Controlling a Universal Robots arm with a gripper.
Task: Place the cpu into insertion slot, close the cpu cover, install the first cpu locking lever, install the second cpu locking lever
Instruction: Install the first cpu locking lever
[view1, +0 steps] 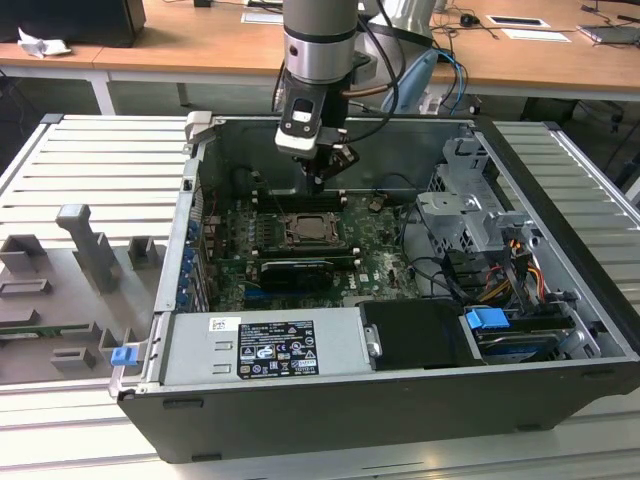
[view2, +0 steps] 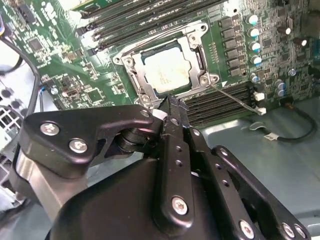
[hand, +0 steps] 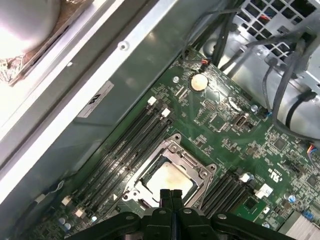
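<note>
We note cpu (view2: 167, 70) seated in insertion slot (view1: 315, 232), mid-frame in exterior view; cpu cover (view2: 136, 75) lies down over it. Fingers (hand: 165, 200) clenched, empty; gripper (view2: 172, 105) near socket edge. Locking lever (view2: 235, 99): latched or not, we cannot tell.

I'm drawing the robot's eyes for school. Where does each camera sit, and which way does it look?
Exterior view: off the arm, above the open computer case, looking down into it; the arm and gripper show.
First wrist view: rides near the wrist, looking past the gripper at the cpu.
Second wrist view: also near the wrist, looking over the gripper's black body at the cpu.
Shared: both wrist views show the cpu framed by the cpu cover.
</note>
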